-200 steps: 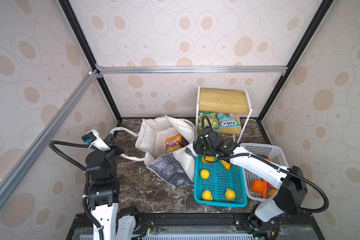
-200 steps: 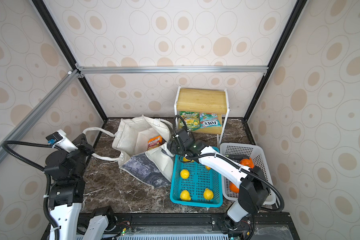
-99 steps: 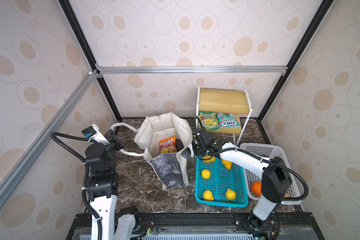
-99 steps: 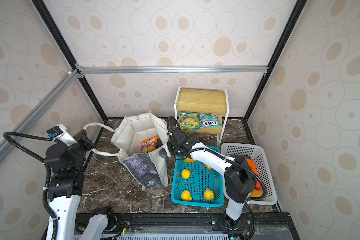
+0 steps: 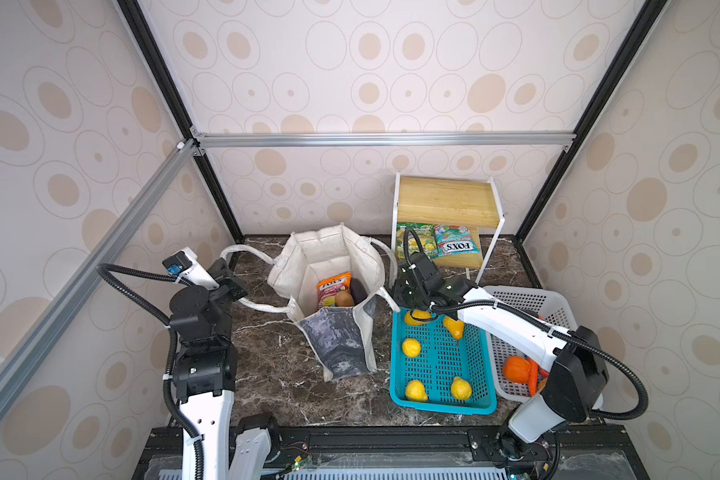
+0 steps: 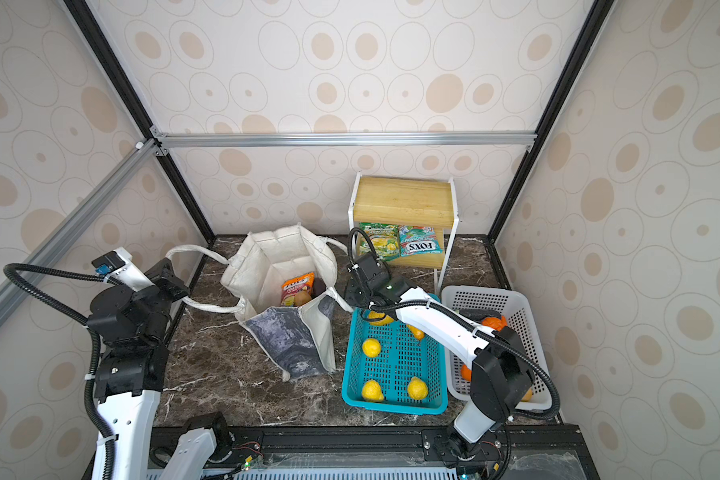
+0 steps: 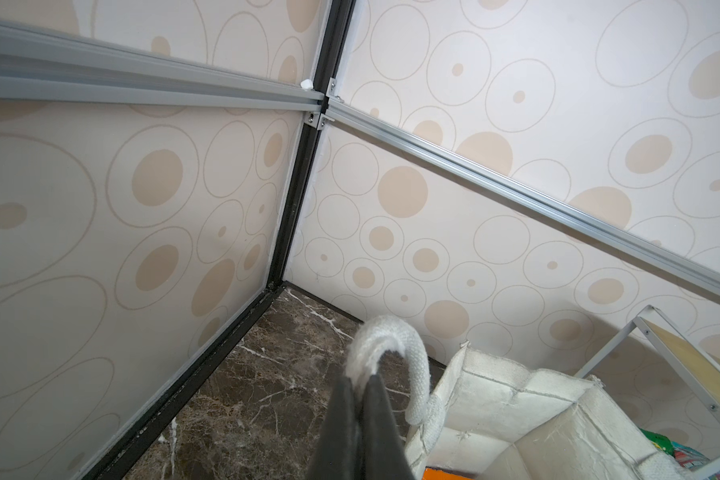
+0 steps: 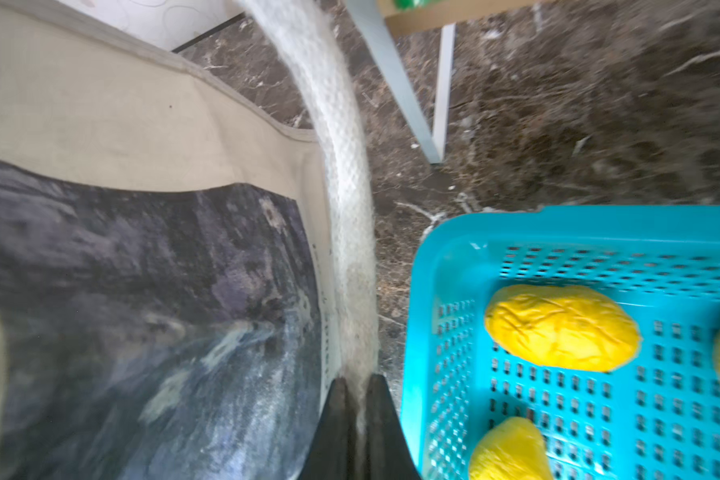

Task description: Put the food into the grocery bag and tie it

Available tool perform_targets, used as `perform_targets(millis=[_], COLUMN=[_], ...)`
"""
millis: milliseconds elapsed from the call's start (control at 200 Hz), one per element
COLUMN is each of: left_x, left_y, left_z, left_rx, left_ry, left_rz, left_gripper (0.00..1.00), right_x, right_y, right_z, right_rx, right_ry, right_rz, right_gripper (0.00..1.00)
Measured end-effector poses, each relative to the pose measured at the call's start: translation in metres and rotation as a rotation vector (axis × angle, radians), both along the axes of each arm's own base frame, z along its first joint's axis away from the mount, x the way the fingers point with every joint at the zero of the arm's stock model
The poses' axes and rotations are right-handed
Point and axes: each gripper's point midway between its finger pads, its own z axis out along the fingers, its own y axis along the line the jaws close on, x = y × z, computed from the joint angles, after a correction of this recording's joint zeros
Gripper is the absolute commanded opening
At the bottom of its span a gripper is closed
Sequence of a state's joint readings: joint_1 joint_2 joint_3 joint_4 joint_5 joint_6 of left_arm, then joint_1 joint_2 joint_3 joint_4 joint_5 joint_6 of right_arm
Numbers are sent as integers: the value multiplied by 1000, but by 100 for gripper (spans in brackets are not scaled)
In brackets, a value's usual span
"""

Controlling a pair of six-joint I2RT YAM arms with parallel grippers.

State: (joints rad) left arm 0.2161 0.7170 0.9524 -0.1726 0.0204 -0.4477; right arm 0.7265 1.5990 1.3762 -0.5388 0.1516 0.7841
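Currently, the grocery bag (image 5: 321, 257) stands between both grippers: the left gripper (image 7: 360, 376) clamps the left handle (image 7: 391, 328), the right gripper (image 8: 356, 380) the right handle (image 8: 341, 124).

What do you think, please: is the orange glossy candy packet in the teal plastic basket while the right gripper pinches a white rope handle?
Wrong container: a top view shows the orange candy packet inside the pale canvas tote; the right gripper pinches its handle.

I see cream walls (image 5: 391, 62) with beige-circle wallpaper on the left, far and right sides. Black corner posts (image 5: 170, 95). Silver aluminium rails (image 5: 383, 139) run along the far and left walls. Floor (image 5: 275, 374) is dark brown marble with white veins. Far right stands a white-framed rack (image 5: 445, 199) with a bamboo top. Light is soft and even.
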Motion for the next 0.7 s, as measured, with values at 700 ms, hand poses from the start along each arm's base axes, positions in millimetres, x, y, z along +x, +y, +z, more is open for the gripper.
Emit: perform_targets(millis=[700], left_x=[35], left_y=[-86], left_z=[25], left_rx=[-103], left_ry=[-55], left_rz=[-487], left_gripper=[0], right_x=[-30], right_y=[50], right_z=[161], right_rx=[-28], right_ry=[-487], right_rz=[394], right_gripper=[10])
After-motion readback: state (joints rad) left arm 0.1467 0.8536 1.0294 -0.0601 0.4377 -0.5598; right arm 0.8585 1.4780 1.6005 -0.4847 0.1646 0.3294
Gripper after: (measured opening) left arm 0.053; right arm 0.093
